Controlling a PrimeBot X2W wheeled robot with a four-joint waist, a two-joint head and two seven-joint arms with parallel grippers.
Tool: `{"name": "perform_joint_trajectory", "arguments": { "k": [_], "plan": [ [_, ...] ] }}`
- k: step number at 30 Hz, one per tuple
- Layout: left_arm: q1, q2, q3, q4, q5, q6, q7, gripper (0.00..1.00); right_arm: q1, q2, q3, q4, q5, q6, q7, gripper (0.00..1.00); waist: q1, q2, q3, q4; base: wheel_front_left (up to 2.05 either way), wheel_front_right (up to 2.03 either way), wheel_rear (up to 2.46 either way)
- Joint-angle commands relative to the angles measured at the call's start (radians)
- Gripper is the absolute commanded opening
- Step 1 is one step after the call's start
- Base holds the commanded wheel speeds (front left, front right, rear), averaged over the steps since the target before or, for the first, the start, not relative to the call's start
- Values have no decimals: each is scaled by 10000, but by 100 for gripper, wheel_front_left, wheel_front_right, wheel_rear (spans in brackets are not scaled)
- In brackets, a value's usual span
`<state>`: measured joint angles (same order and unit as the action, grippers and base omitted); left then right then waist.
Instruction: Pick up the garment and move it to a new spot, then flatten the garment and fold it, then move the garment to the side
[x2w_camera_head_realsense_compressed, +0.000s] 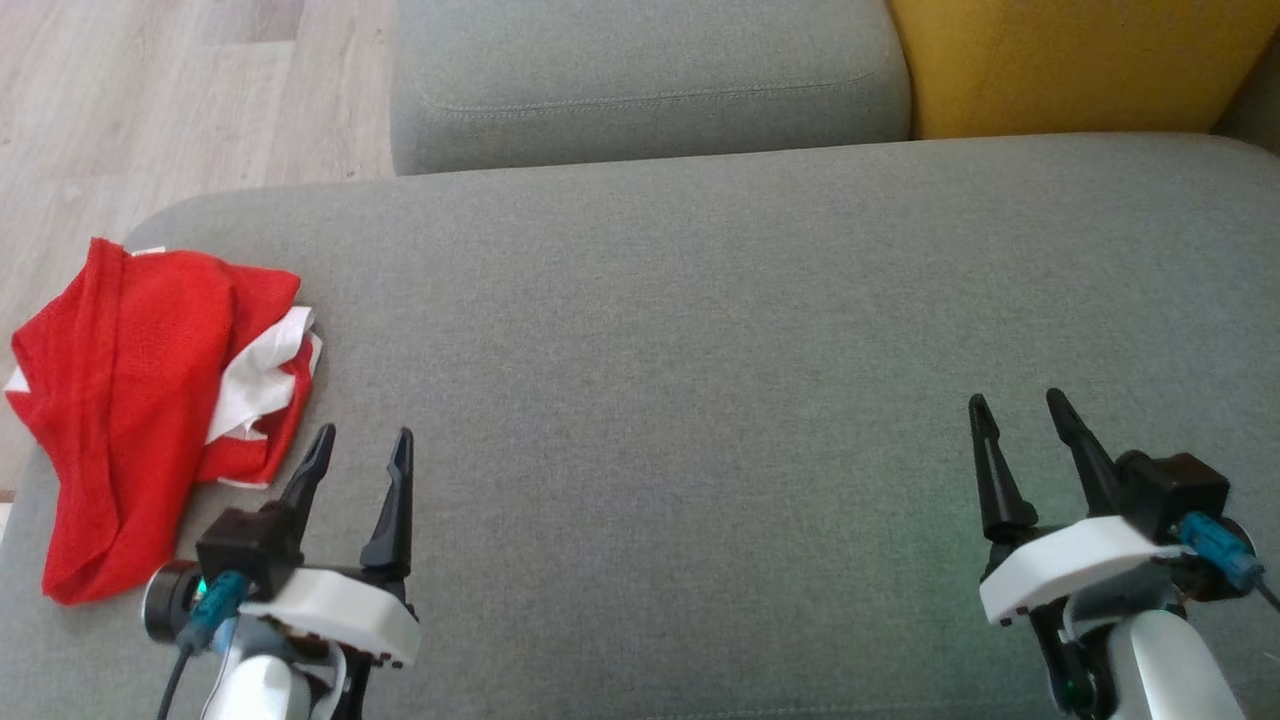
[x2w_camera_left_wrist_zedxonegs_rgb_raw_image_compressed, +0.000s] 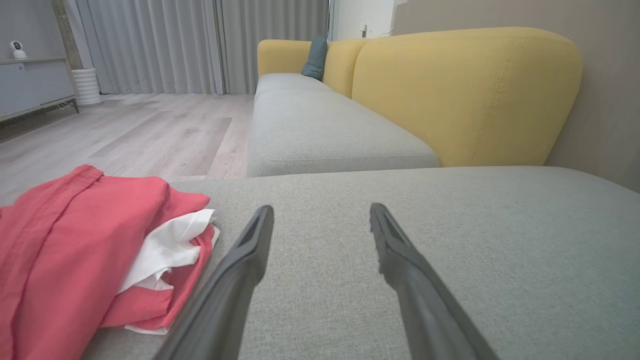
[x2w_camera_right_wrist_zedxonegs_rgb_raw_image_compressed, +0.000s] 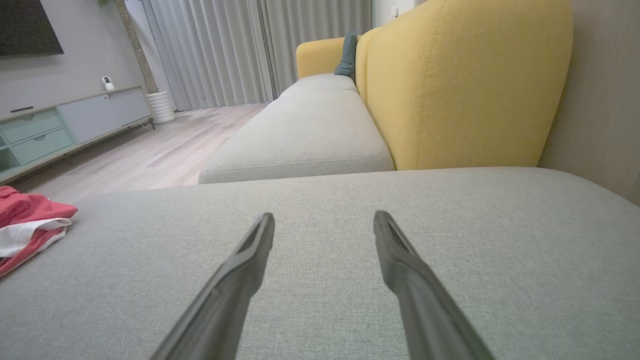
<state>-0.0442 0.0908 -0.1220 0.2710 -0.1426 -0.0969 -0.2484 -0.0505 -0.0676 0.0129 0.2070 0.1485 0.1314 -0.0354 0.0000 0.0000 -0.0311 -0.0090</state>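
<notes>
A red garment (x2w_camera_head_realsense_compressed: 130, 400) with white parts lies crumpled at the left edge of the grey cushion (x2w_camera_head_realsense_compressed: 700, 350). In the left wrist view the garment (x2w_camera_left_wrist_zedxonegs_rgb_raw_image_compressed: 75, 250) sits just left of my own fingers, and in the right wrist view the garment (x2w_camera_right_wrist_zedxonegs_rgb_raw_image_compressed: 25, 225) lies far off at the left edge. My left gripper (x2w_camera_head_realsense_compressed: 362, 436) hovers open beside the garment's right edge, nothing between its fingers. Open too, my right gripper (x2w_camera_head_realsense_compressed: 1020, 400) hangs over bare cushion at the lower right. Wide gaps show at the left gripper (x2w_camera_left_wrist_zedxonegs_rgb_raw_image_compressed: 320, 212) and the right gripper (x2w_camera_right_wrist_zedxonegs_rgb_raw_image_compressed: 324, 220) in their wrist views.
A second grey seat cushion (x2w_camera_head_realsense_compressed: 650, 80) lies beyond, with a yellow backrest (x2w_camera_head_realsense_compressed: 1080, 60) at the upper right. Wooden floor (x2w_camera_head_realsense_compressed: 150, 100) borders the cushion's left side. A low cabinet (x2w_camera_right_wrist_zedxonegs_rgb_raw_image_compressed: 65, 125) and curtains (x2w_camera_right_wrist_zedxonegs_rgb_raw_image_compressed: 210, 50) stand across the room.
</notes>
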Motion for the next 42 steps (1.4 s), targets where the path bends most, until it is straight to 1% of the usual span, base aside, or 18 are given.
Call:
{"name": "perform_joint_trajectory", "arguments": {
  "k": [1, 20, 27, 30, 34, 35, 42],
  "plan": [
    [-536, 136, 271, -255, 147, 30, -134, 100, -287, 60, 154, -331, -48, -7, -110, 100, 0, 0, 6, 8, 0, 0, 0],
    [-532, 5, 435, -102, 137, 81, -134, 100, -257, 162, 45, -298, 64, -7, -86, 100, 0, 0, 39, 37, 0, 0, 0],
    [-588, 3, 475, -39, 159, 76, -134, 100, -279, 168, -12, -369, 5, -7, -33, 100, 0, 0, 58, 175, 0, 0, 0],
    [-628, 9, 505, 4, 182, 101, -134, 100, -276, 169, -32, -425, -39, -7, -13, 100, 0, 0, 70, 366, 0, 0, 0],
    [-707, 32, 568, 13, 213, 158, -134, 100, -253, 170, 7, -532, -107, -7, 27, 100, 0, 0, 97, 786, 0, 0, 0],
    [-707, 32, 568, 13, 213, 158, -134, 100, -253, 170, 7, -532, -107, -7, 27, 100, 0, 0, 97, 786, 0, 0, 0],
    [-793, 138, 746, -22, 170, 186, -134, 100, -247, 172, 86, -764, -94, -7, 119, 100, 0, 0, 142, 1868, 0, 0, 0]
  ]
}}
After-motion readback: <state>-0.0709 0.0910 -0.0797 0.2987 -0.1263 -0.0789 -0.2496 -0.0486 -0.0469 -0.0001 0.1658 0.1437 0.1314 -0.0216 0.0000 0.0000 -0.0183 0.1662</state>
